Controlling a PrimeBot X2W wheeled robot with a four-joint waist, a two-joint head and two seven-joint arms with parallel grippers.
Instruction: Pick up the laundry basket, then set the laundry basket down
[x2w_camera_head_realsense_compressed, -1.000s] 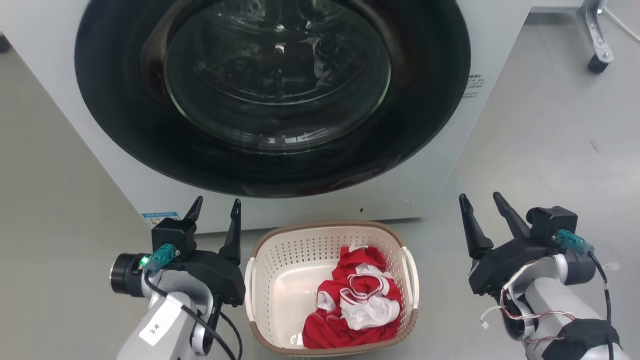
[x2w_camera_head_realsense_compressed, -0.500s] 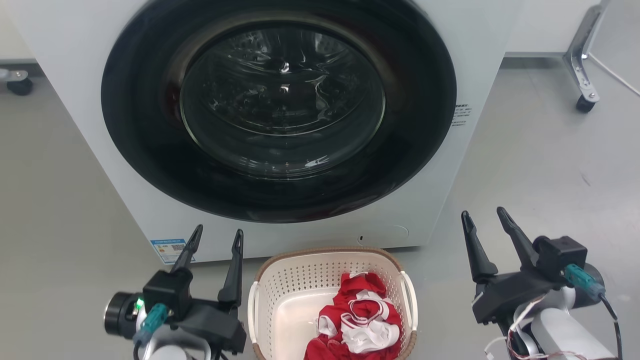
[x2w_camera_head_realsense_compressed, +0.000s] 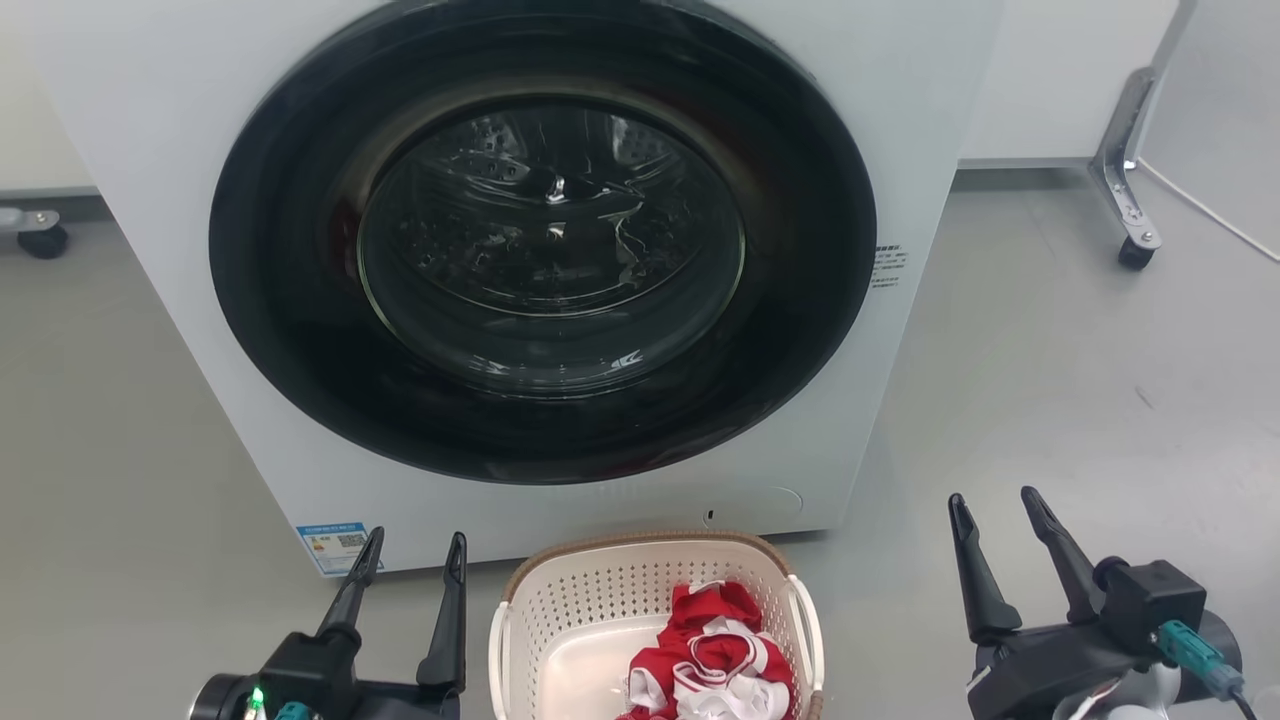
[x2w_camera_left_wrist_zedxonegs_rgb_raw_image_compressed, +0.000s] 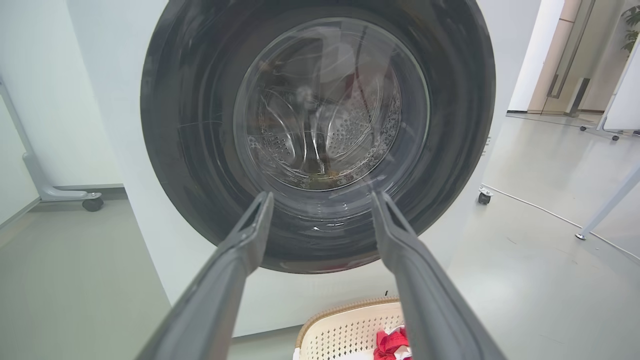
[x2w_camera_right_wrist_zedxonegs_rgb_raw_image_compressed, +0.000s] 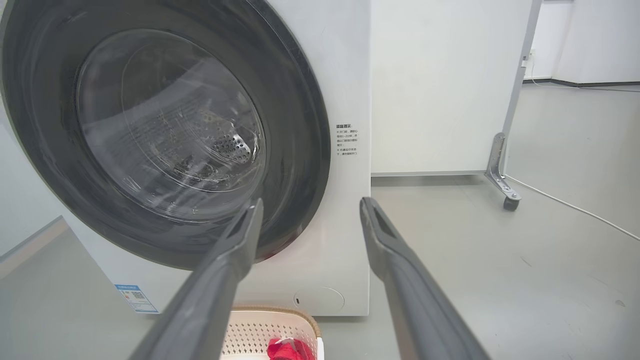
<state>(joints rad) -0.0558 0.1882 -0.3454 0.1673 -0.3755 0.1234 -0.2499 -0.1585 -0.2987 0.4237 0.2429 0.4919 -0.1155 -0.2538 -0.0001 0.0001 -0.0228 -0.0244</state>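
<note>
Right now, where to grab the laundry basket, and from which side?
Probably its two side handles: left gripper on the left handle, right gripper on the right handle, each from outside. They stand off the walls of the laundry basket; open grippers flank it.

1. The robot's head has tipped upward: the washing machine (x2w_camera_head_realsense_compressed: 930, 100) now shows its whole door, and the laundry basket (x2w_camera_head_realsense_compressed: 620, 590) is cut off at the bottom edge.
2. The left gripper (x2w_camera_head_realsense_compressed: 417, 535) and right gripper (x2w_camera_head_realsense_compressed: 993, 495) sit lower in view.
</note>
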